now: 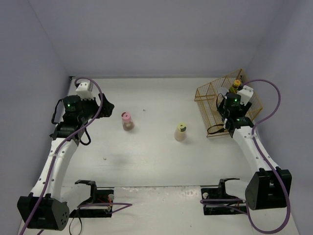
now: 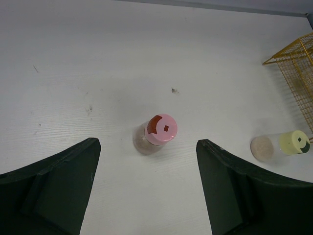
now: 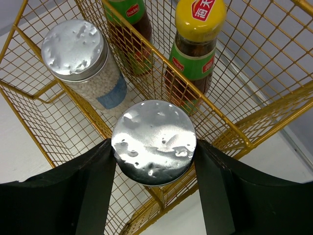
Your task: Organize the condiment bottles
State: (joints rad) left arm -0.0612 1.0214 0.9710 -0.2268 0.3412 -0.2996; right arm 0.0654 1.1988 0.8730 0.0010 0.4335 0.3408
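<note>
Gold wire basket: glossy coated metal mesh. Silver-lidded jar: lid bright, dimpled metal. Yellow-capped sauce bottle: cap glossy plastic. Table: matt white, faintly grained.

1. Top view is looking evenly lit, soft overhead light with a cool lavender tint. The table is coming out bright, almost washing out.
2. Shadows are falling faint and fuzzy; the pink-lidded jar is only casting a pale smudge at its base.
3. Glare is bouncing in patchy white blobs off the silver-lidded jar and the second silver-lidded jar.
4. The left fingers and right fingers are crushing to near-black along the bottom, slightly soft.
5. The gold wire basket is splaying toward the frame edges, typical wide-angle stretch.
</note>
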